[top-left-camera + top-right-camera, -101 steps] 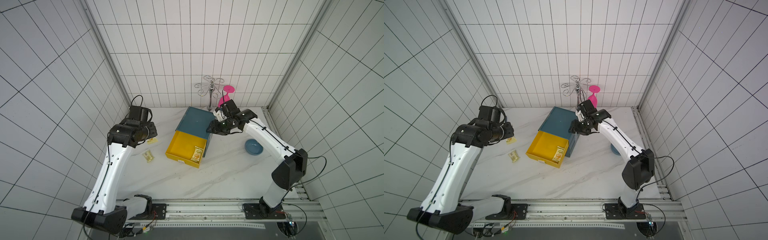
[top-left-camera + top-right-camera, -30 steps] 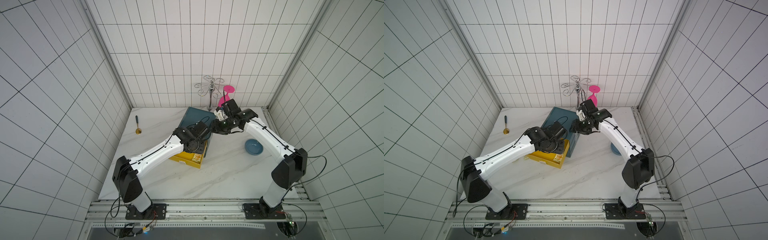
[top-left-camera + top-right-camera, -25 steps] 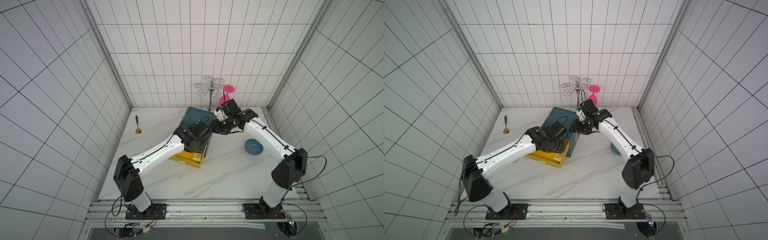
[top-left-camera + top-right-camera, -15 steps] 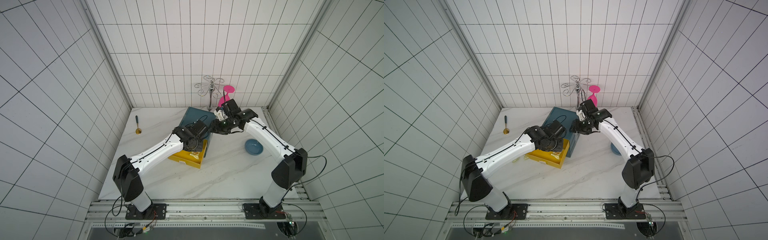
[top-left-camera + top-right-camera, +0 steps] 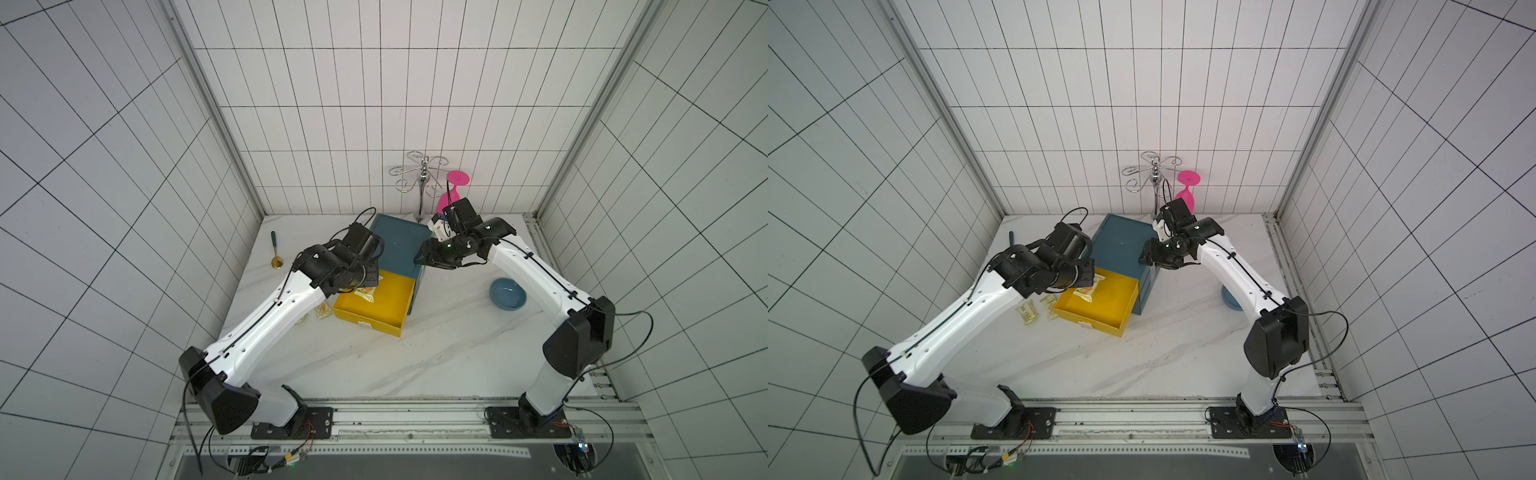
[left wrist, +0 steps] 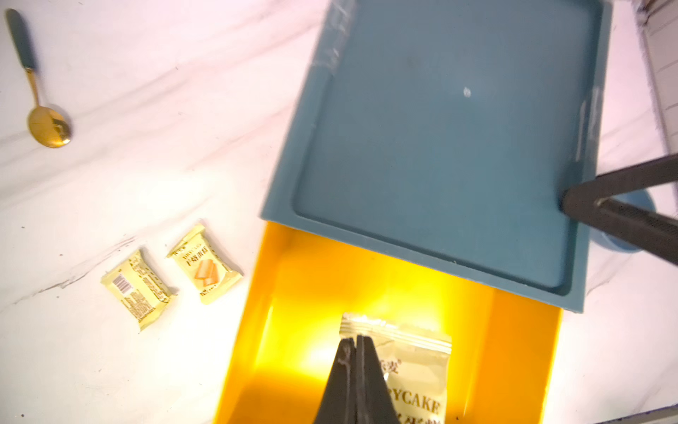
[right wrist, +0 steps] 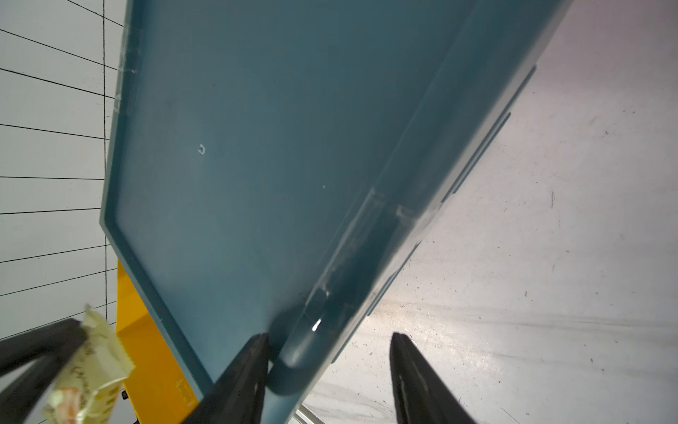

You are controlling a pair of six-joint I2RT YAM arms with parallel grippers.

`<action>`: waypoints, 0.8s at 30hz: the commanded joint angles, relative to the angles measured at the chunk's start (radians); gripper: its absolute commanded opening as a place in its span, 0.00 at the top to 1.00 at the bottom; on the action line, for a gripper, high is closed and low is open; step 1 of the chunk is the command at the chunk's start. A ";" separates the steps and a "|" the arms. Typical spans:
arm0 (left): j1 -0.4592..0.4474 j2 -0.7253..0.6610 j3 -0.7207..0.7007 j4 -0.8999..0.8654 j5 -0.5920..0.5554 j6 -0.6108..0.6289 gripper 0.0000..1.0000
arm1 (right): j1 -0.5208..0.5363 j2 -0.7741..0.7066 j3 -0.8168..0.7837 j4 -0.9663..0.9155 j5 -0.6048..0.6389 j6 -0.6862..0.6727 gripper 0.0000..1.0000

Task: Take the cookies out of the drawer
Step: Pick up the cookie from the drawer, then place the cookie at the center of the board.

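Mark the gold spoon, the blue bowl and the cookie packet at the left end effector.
gold spoon (image 6: pixel 49 126): left wrist view, on its scoop.
blue bowl (image 5: pixel 508 294): in a top view, on its inside.
cookie packet (image 6: pixel 418 367): left wrist view, on its printed face.

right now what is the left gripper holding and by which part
The left gripper pinches a yellow cookie packet near its crimped end seal, over the drawer.

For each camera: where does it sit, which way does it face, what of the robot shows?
Top views: high at the front, looking down on the table; left arm and right arm whole.
Left wrist: on left arm, looking down past the left gripper, shut on a yellow packet at the drawer.
Right wrist: on right arm, looking along the cabinet; right gripper open.
Both wrist views share cabinet, drawer, packet.
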State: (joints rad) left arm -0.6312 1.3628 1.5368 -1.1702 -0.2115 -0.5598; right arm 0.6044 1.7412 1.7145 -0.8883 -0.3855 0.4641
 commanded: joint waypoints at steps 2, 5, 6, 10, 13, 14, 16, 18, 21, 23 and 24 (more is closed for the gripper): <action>0.172 -0.114 -0.023 -0.004 0.028 0.056 1.00 | -0.030 0.032 0.016 -0.068 0.057 -0.009 0.44; 0.320 -0.147 -0.056 0.003 0.085 0.107 1.00 | -0.034 0.030 0.021 -0.068 0.055 -0.008 0.44; 0.364 -0.145 -0.073 0.012 0.096 0.124 1.00 | -0.035 0.030 0.023 -0.069 0.054 -0.008 0.43; 0.504 -0.097 -0.177 0.124 0.177 0.169 1.00 | -0.042 0.028 0.032 -0.069 0.051 -0.010 0.43; 0.573 -0.024 -0.229 0.225 0.221 0.170 1.00 | -0.047 0.023 0.037 -0.074 0.050 -0.013 0.43; 0.585 0.005 -0.237 0.247 0.225 0.167 1.00 | -0.048 0.023 0.037 -0.075 0.052 -0.015 0.42; 0.602 0.080 -0.235 0.288 0.239 0.166 1.00 | -0.054 0.023 0.038 -0.078 0.054 -0.017 0.42; 0.603 0.153 -0.231 0.328 0.244 0.159 1.00 | -0.061 0.021 0.041 -0.080 0.048 -0.019 0.42; 0.603 0.247 -0.231 0.413 0.259 0.146 1.00 | -0.069 0.024 0.043 -0.081 0.043 -0.024 0.42; 0.602 0.303 -0.229 0.459 0.276 0.143 1.00 | -0.072 0.026 0.043 -0.084 0.041 -0.024 0.42; 0.597 0.336 -0.225 0.479 0.292 0.144 1.00 | -0.075 0.027 0.043 -0.083 0.039 -0.025 0.42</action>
State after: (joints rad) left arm -0.0299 1.6539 1.2991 -0.8097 0.0360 -0.4187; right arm 0.5529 1.7412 1.7245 -0.9188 -0.3855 0.4591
